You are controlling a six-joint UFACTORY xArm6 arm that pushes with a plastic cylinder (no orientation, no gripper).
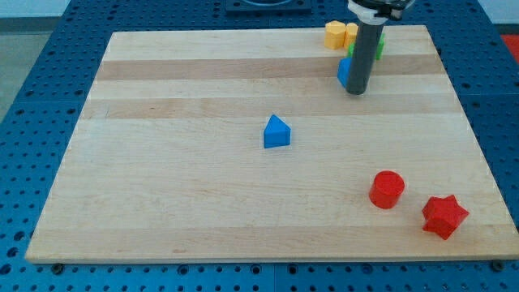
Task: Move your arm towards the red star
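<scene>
Seven blocks: spread over the wooden board, most bunched at the view's top right.
My tip: a bare rod with nothing to clasp; it rests on the board, touching a blue block on its left side in the view.
Cluster behind the rod: two yellow blocks, green block, partly hidden.
Red star: the view's bottom right, near the edge, well apart from my tip.
Red cylinder: just beside the star, close to the straight path, so approach judged best from the right.
Blue triangular block: mid-board, out of the way.

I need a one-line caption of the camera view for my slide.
My tip rests near the view's top right beside a partly hidden blue block, far from the red star-shaped block at the wooden board's bottom right.
</scene>
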